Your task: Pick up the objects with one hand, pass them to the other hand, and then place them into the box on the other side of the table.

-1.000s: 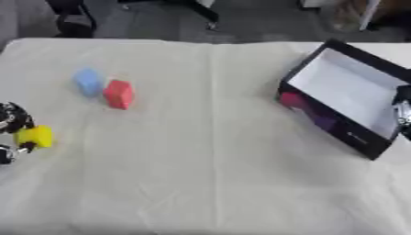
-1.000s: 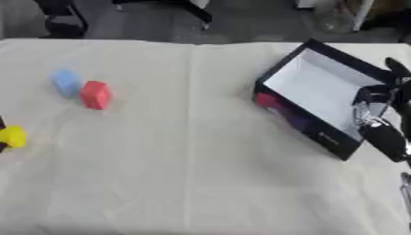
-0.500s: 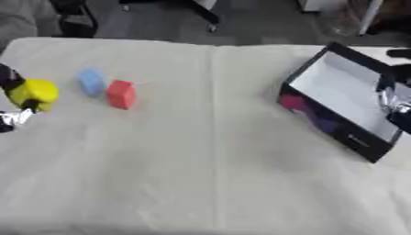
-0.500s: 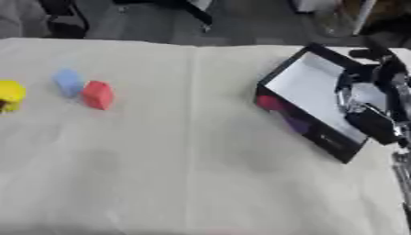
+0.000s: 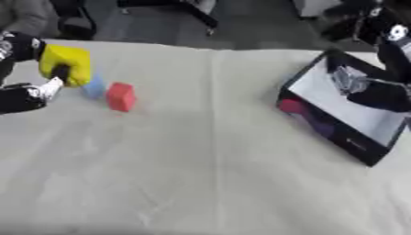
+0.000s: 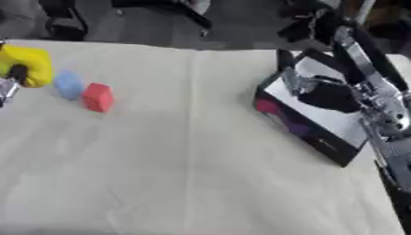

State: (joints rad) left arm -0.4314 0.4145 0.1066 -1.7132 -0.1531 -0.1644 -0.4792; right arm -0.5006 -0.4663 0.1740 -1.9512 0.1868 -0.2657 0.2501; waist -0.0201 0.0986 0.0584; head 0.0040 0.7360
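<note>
My left hand (image 5: 24,89) is at the left edge, lifted over the table, fingers curled round a yellow block (image 5: 66,63). Just right of it a light blue block (image 5: 95,86) and a red block (image 5: 120,96) lie on the cloth. The black box (image 5: 347,137) with a white inside stands tilted at the right. My right hand (image 6: 321,92) hovers over the box's inside, fingers relaxed and holding nothing.
A cream cloth (image 5: 201,174) covers the whole table. Pink and purple marks (image 5: 305,117) show on the box's near wall. Chair legs and dark floor lie beyond the far edge.
My left hand has risen and moved up-right with the yellow block. The right arm has swung in from the right edge over the box. The camera has barely shifted.
</note>
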